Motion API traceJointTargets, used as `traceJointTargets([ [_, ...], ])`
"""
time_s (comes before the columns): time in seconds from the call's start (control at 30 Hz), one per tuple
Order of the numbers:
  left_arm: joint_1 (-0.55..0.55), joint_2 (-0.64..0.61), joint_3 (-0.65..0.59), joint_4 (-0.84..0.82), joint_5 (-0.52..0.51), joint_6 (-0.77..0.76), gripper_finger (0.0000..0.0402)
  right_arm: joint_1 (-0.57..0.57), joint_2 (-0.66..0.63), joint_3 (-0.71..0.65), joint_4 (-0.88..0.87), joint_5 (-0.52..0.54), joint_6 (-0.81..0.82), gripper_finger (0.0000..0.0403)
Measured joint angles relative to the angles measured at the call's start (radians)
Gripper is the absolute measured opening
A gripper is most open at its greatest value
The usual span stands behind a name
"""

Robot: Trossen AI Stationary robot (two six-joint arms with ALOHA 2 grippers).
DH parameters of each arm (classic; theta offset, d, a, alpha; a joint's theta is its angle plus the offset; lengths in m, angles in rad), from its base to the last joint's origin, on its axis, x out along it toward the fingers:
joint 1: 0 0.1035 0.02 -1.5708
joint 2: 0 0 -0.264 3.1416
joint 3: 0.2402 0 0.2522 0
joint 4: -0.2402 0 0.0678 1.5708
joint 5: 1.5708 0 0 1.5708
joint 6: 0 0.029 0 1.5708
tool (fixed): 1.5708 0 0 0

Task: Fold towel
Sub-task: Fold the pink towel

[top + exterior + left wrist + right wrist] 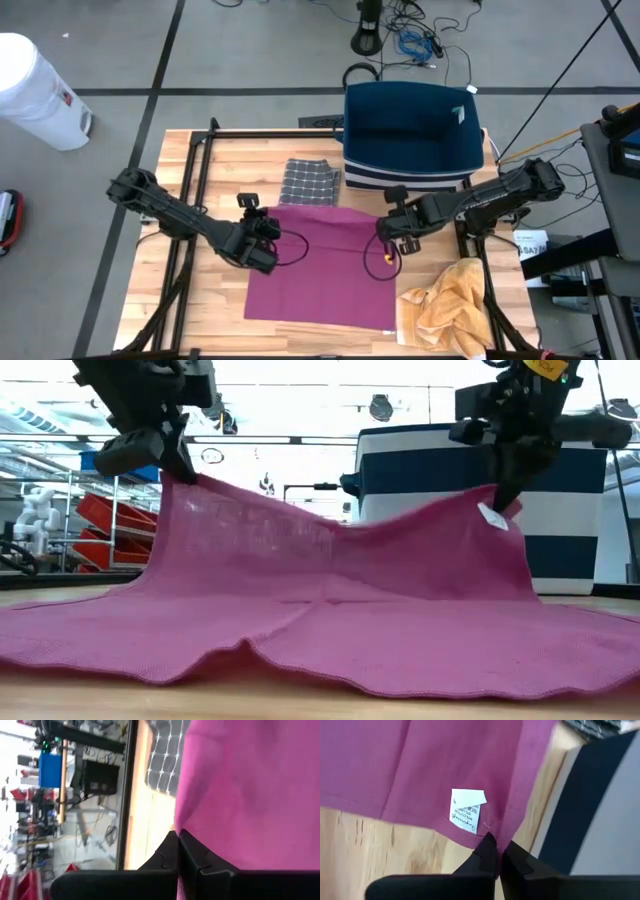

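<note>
Towel (330, 600) corners hidden in pincers

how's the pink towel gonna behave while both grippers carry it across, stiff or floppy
Probably very floppy: the pink towel sags in the middle between the left gripper and right gripper and drapes onto the table. It looks thin and light. Each shut gripper pinches only an edge, so a corner might slip.

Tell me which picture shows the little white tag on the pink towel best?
The right wrist view: the white tag is plain there, close beside the right gripper pinching the pink towel. The low view shows it small; the high and left wrist views don't show it.
</note>
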Motion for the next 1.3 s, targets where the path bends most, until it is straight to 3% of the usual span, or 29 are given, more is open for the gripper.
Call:
traceJointTargets([
  [0.17, -0.016, -0.027, -0.071, 0.149, 0.026, 0.083, 0.0, 0.004, -0.002, -0.053, 0.053, -0.004, -0.006, 0.0],
  [0.43, -0.098, -0.043, -0.089, 0.153, 0.061, 0.07, 0.0, 0.066, -0.007, -0.07, 0.074, -0.026, 0.037, 0.0],
  [0.8, -0.279, -0.179, -0.089, 0.159, 0.06, -0.066, 0.0, 0.209, -0.107, -0.07, 0.092, -0.027, 0.185, 0.0],
  [1.3, -0.406, -0.181, -0.089, 0.179, 0.182, -0.193, 0.0, 0.405, -0.11, -0.069, 0.196, -0.075, 0.328, 0.0],
])
